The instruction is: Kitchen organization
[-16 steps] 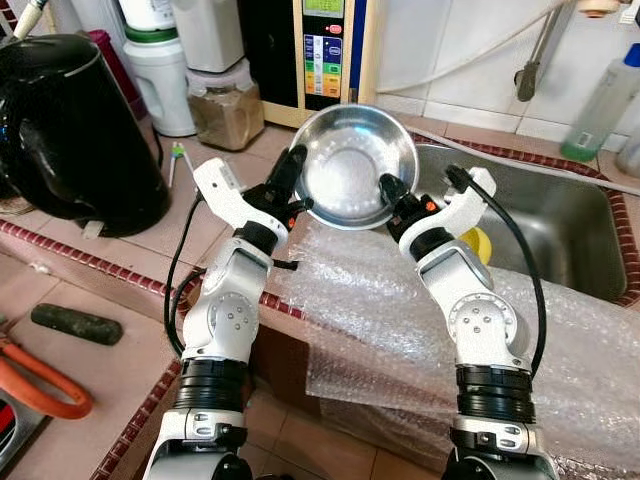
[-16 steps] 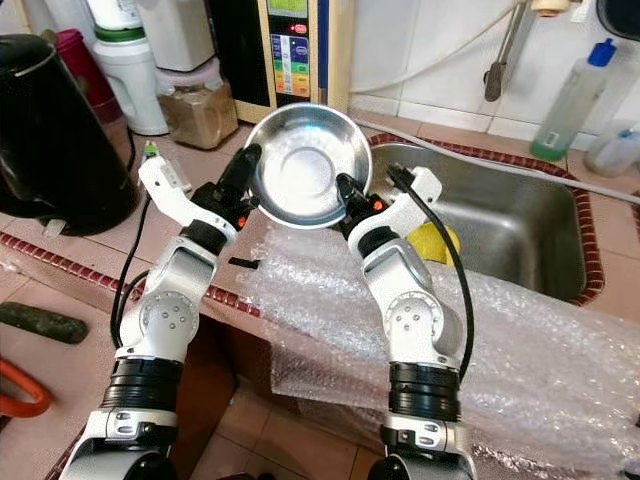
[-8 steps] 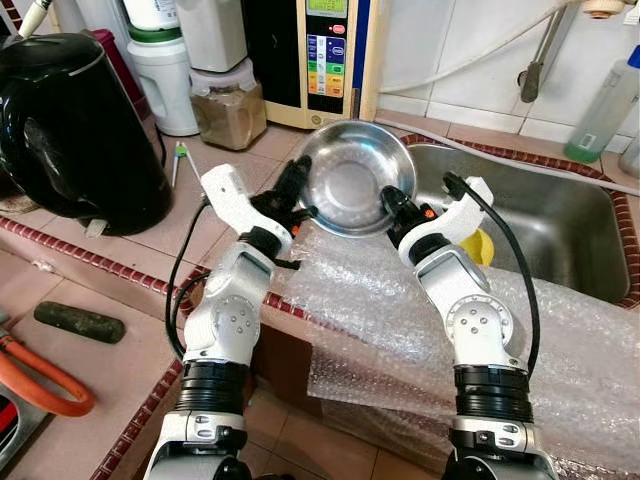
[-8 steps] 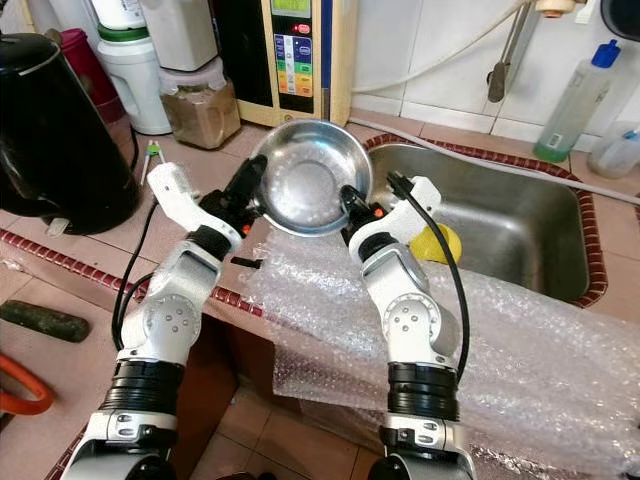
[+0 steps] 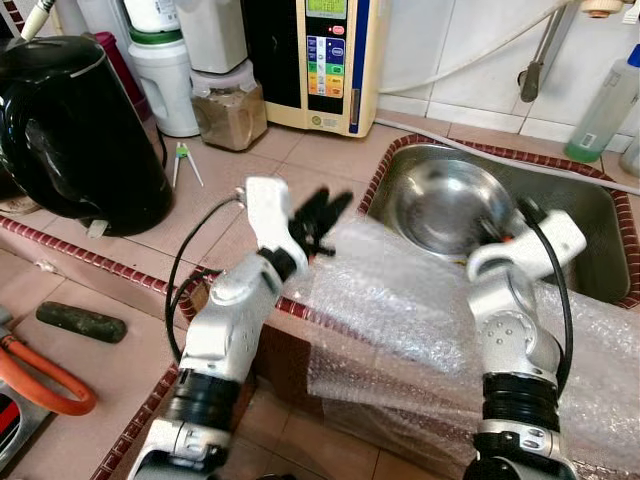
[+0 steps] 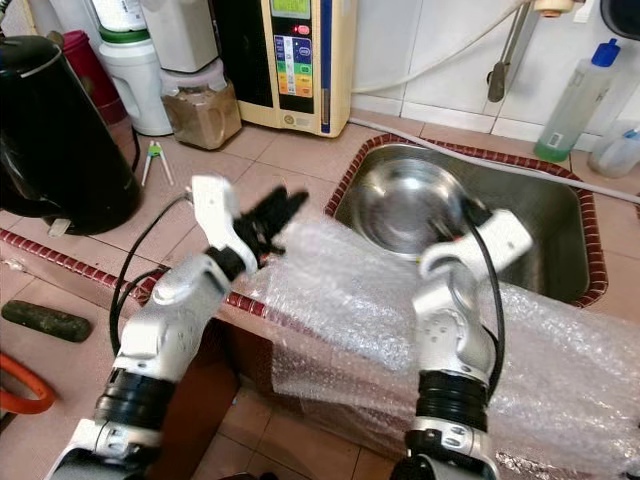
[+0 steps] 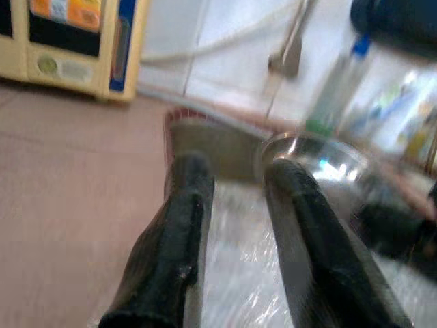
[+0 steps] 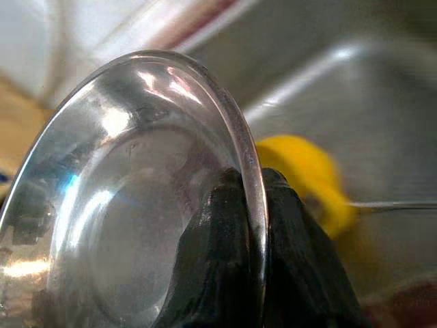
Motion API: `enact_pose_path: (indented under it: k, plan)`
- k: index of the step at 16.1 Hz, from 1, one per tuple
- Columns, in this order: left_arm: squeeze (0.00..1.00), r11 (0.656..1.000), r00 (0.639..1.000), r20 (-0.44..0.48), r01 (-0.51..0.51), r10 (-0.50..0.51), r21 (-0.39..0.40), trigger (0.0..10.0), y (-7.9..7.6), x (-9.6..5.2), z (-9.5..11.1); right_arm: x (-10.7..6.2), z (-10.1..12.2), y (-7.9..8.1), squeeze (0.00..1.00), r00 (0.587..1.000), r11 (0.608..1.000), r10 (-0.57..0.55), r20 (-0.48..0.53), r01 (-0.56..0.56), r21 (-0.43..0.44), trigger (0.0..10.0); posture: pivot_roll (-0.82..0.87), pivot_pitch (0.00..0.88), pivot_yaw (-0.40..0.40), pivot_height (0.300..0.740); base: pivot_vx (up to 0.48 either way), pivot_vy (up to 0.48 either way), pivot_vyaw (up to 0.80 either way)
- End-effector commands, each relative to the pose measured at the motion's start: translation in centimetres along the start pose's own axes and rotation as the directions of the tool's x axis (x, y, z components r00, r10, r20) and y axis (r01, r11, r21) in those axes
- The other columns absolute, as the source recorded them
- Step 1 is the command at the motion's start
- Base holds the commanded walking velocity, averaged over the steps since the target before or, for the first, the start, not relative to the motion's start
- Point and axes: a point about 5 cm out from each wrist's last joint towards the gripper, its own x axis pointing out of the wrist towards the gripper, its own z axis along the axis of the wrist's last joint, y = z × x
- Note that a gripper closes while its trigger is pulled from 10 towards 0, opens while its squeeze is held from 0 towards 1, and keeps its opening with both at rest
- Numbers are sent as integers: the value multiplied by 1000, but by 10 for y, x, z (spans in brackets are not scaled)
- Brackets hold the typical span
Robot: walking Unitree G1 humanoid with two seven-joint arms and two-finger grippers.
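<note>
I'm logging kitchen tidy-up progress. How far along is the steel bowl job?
Done: the left claw is open and off the steel bowl. In hand: the right claw pinches the bowl's rim, holding it over the sink. Left: setting it down and letting go.

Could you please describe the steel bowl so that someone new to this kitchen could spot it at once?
Find the steel sink set into the tiled counter, edged with dark red tiles. The steel bowl is tilted over the sink's near-left corner, its rim pinched by the right gripper. It is the only round, mirror-bright dish there.
</note>
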Motion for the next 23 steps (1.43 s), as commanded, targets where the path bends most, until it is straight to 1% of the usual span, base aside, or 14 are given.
enact_pose_path:
  k: [1, 2, 3, 5, 10, 11, 12, 13, 15, 18, 20, 21, 22, 23]
  plan:
    - [1000, 999, 999, -45, 21, -20, 39, 10000, -2, 0, -6, 2, -1, -9, 0, 999, 999, -51, 4, 51, -5, 0, 9, 59, 80, 740, 0, 0, 0]
    - [1000, 996, 994, -100, 50, -43, 69, 10000, -3, -2, -14, 4, 0, -16, 0, 996, 996, -88, 15, 88, -22, 0, 10, 59, 80, 740, 0, 0, 0]
    - [1000, 995, 988, -140, 69, -58, 76, 10000, -4, -4, -21, 6, 2, -23, 0, 991, 990, -129, 31, 130, -57, 0, 10, 58, 81, 740, 0, 0, 0]
    - [1000, 991, 981, -181, 89, -70, 100, 10000, -5, -7, -28, 10, 4, -37, 0, 978, 976, -199, 55, 203, -84, 0, 10, 56, 83, 740, 0, 0, 0]
    - [1000, 988, 977, -203, 97, -71, 120, 10000, -6, -6, -31, 20, 5, -56, 0, 966, 964, -252, 65, 256, -70, 0, 13, 56, 89, 740, 0, 0, 0]
    - [1000, 988, 977, -202, 98, -72, 122, 10000, -6, -6, -30, 22, 5, -56, 1000, 965, 964, -254, 68, 258, -63, 9490, 13, 57, 89, 740, 0, 0, 0]
    - [1000, 987, 976, -206, 99, -73, 123, 10000, -6, -7, -31, 25, 6, -54, 1000, 966, 966, -250, 68, 254, -54, 10000, 12, 58, 89, 740, 0, 0, 0]
    - [1000, 987, 975, -211, 101, -73, 123, 10000, -6, -8, -32, 28, 8, -47, 1000, 970, 972, -230, 74, 233, -26, 10000, 12, 58, 90, 740, 0, 0, 0]
    - [1000, 987, 974, -215, 105, -78, 120, 10000, -8, -7, -32, 31, 8, -42, 1000, 973, 975, -220, 67, 221, -20, 10000, 14, 59, 88, 740, 0, 0, 0]
    - [1000, 990, 976, -203, 96, -72, 108, 10000, -9, -4, -30, 33, 8, -40, 1000, 974, 976, -216, 63, 218, -23, 10000, 15, 59, 86, 740, 0, 0, 0]
    - [1000, 993, 983, -175, 77, -60, 93, 10000, -9, -3, -25, 32, 12, -30, 1000, 985, 987, -138, 103, 146, -67, 10000, 15, 62, 86, 740, 0, 0, 0]
    - [1000, 993, 983, -173, 76, -60, 91, 10000, -9, -2, -25, 33, 12, -29, 1000, 986, 988, -132, 106, 140, -71, 10000, 15, 62, 86, 740, 0, 0, 0]
    - [1000, 997, 993, -116, 40, -32, 72, 10000, -9, 2, -16, 25, 13, -10, 1000, 985, 977, 43, 165, -7, -215, 10000, 14, 66, 85, 740, 0, 0, 0]
    - [1000, 997, 996, -86, 21, -15, 68, 10000, -9, 3, -12, 20, 13, -3, 1000, 978, 962, 111, 177, -61, -266, 10000, 11, 65, 83, 740, 0, 0, 0]
